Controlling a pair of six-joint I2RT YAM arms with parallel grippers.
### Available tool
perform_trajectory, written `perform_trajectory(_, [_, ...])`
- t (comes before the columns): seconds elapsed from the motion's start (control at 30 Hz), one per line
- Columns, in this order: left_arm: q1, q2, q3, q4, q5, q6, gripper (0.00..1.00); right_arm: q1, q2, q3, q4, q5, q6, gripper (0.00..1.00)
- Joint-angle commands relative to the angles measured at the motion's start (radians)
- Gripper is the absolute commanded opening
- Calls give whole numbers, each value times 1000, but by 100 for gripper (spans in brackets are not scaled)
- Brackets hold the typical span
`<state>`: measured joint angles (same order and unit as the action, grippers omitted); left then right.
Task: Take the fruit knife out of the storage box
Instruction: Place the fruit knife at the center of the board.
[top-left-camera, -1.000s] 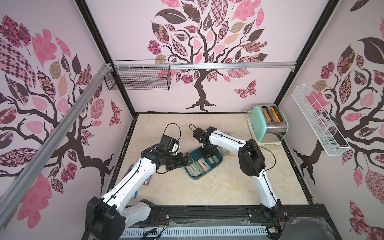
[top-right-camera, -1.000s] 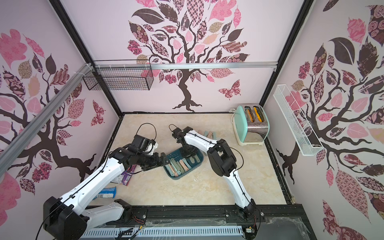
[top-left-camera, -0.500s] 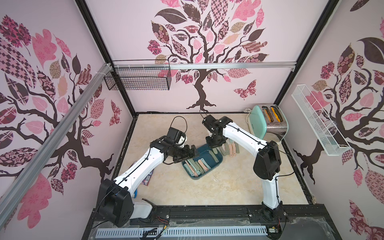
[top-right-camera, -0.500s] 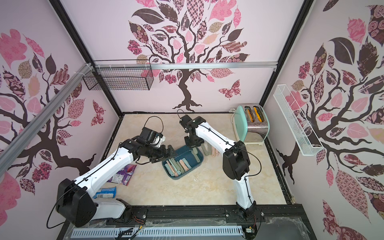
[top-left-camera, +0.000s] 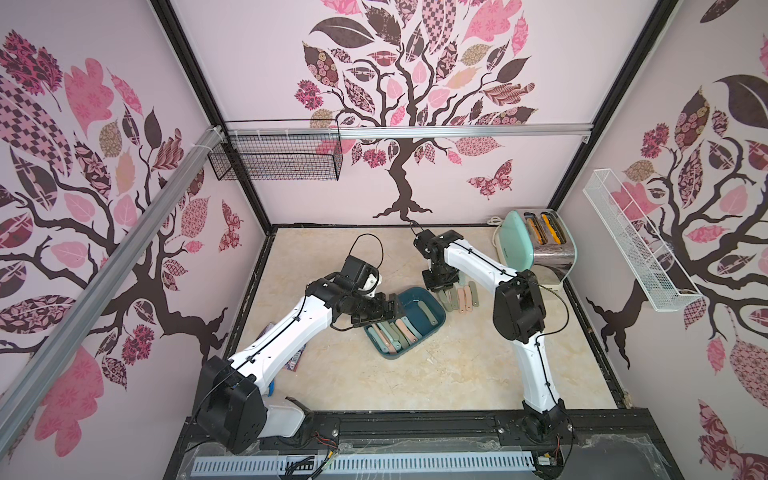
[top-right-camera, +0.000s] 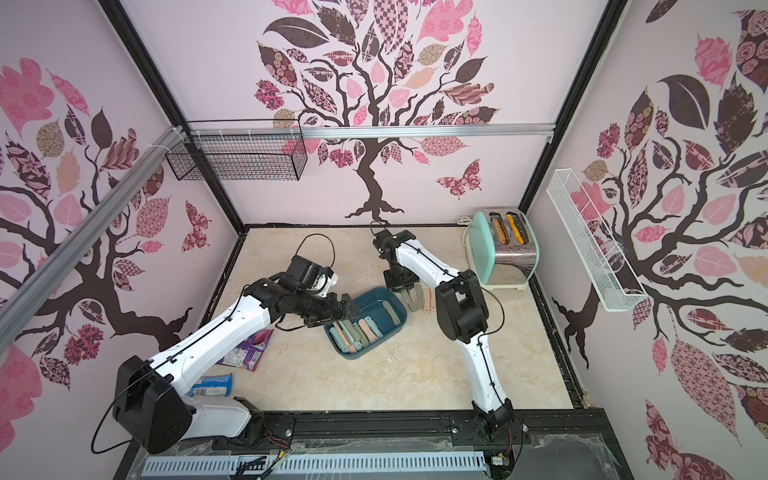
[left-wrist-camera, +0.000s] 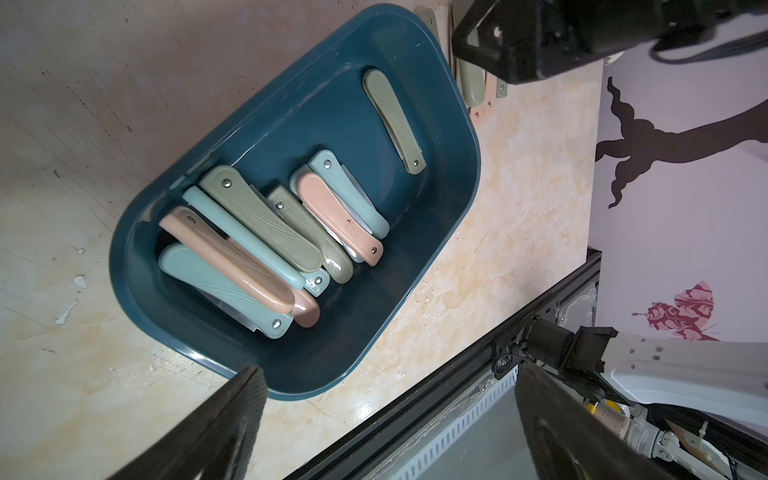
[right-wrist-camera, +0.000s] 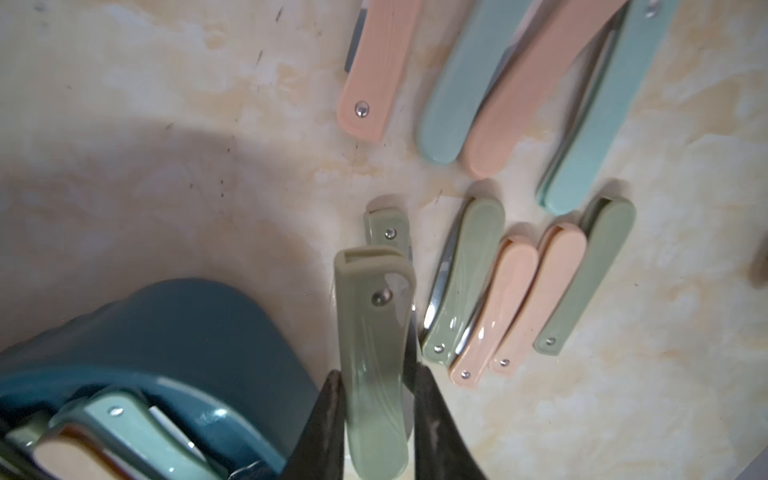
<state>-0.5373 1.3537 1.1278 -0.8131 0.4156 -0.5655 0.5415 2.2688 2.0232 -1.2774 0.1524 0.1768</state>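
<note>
The storage box (top-left-camera: 441, 322) (top-right-camera: 376, 298) is a dark teal tub at mid-table, holding several folded fruit knives in pink, teal and olive (left-wrist-camera: 266, 232); one olive knife (left-wrist-camera: 392, 120) lies alone at its far end. My right gripper (right-wrist-camera: 378, 399) (top-left-camera: 442, 291) is shut on an olive folded fruit knife (right-wrist-camera: 374, 332), held just outside the box's rim (right-wrist-camera: 187, 324) above the table. My left gripper (left-wrist-camera: 388, 370) (top-left-camera: 395, 309) hangs open and empty over the box's left end.
A row of several folded knives (right-wrist-camera: 519, 299) (top-left-camera: 461, 297) lies on the table right of the box. A mint toaster (top-left-camera: 540, 245) stands at the back right. Snack packets (top-right-camera: 245, 353) lie front left. A black wire basket (top-left-camera: 274, 158) and a white one (top-left-camera: 636, 245) hang on the walls.
My right gripper has carried the olive knife from over the box to just past its right rim. My left gripper has moved right, up to the box's left end.
</note>
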Motion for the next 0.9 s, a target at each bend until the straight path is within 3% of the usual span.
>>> perform_trajectory(0.0, [9,-39,-24,-31,-19,24,98,-7,20,57,-16,-25,-25,10])
perform_trajectory(0.23, [37,-70,-58,-47,-20,34,98,-8,62,12,24,-189,-19,11])
perform_trajectory(0.6, [42,-58,-64,-48,-8,43,98,-40,110,-8,29,-231,24,11])
perform_trajectory(0.87, [42,-54,-66,-42,-5,44,98,-95,106,-9,9,-187,47,11])
